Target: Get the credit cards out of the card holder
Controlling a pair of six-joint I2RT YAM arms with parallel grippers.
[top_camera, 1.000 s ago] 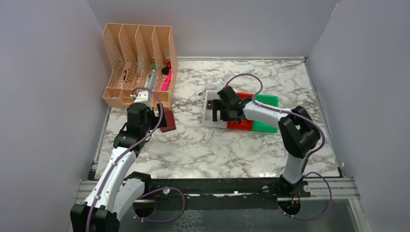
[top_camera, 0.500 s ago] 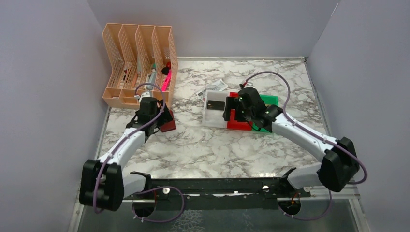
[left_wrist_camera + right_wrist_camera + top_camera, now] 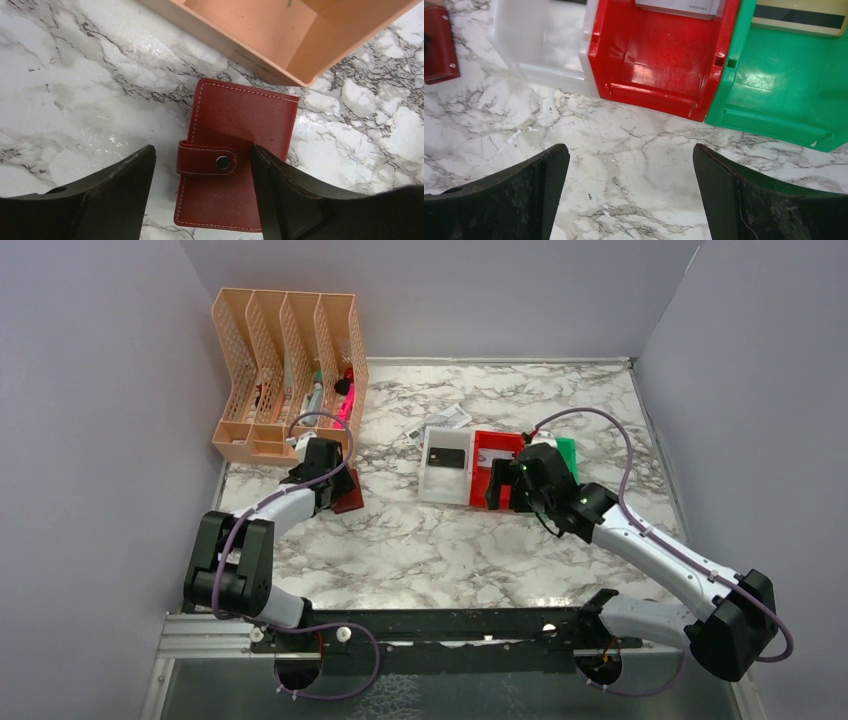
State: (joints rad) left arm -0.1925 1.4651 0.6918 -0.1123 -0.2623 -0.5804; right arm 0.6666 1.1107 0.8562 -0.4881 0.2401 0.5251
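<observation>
Right gripper (image 3: pixel 629 150) has lifted and shifted to the right. Its jaws are wide apart, empty, hanging over bare marble table (image 3: pixel 400 550). It was over the white bin (image 3: pixel 443 487) a second ago.

Left gripper (image 3: pixel 201 152) has reached out and is narrowing. Its fingers are still apart, one over the card holder (image 3: pixel 240 120) and one beside it, not clamped yet.

The holder lies flat on the left, just near the corner of the peach organizer (image 3: pixel 285 350). It's maroon leather with pale stitching, folded shut, snap strap fastened.

Cards look sorted:
- black card (image 3: pixel 445 456) in the white bin
- pale card (image 3: pixel 676 5) in the red bin (image 3: pixel 659 55)
- gold card (image 3: pixel 799 15) with a dark stripe in the green bin (image 3: pixel 784 70)

The bins are glossy hard plastic, touching side by side.

My read: extraction is mostly done. The left arm is probably going for the holder to reopen or check it, and I can't tell if any cards remain inside.
</observation>
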